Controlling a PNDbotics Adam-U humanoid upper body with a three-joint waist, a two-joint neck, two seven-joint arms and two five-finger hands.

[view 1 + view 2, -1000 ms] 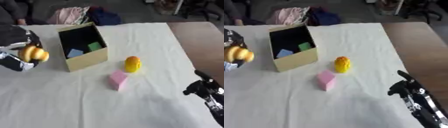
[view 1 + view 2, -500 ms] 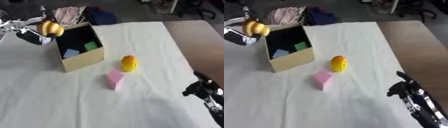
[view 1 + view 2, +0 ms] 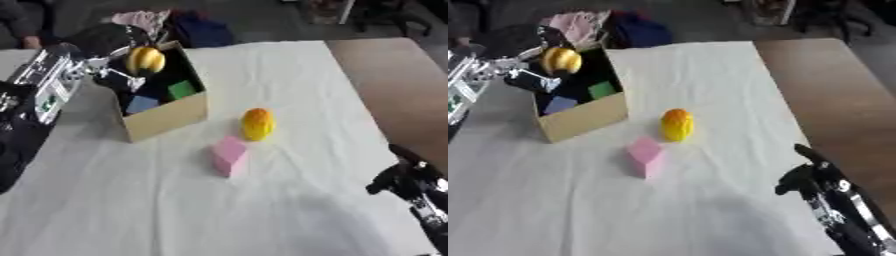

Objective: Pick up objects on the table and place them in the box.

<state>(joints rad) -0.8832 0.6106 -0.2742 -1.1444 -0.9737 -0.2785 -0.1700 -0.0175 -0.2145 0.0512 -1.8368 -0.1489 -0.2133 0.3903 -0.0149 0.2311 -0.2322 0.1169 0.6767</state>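
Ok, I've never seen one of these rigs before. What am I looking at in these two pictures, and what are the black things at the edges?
Both pictures come from one stereo camera in a humanoid robot's head, looking down at a table under a white cloth; they show the same moment.

The black and silver limb on the left is the robot's left arm. Its left hand holds a yellow rounded object above the open cardboard box. A blue block and a green block lie inside the box.

The right hand sits idle at the lower right, holding nothing.

An orange-yellow rounded object and a pink block lie on the cloth, not yet boxed. Beyond the table is a pile of clothes.
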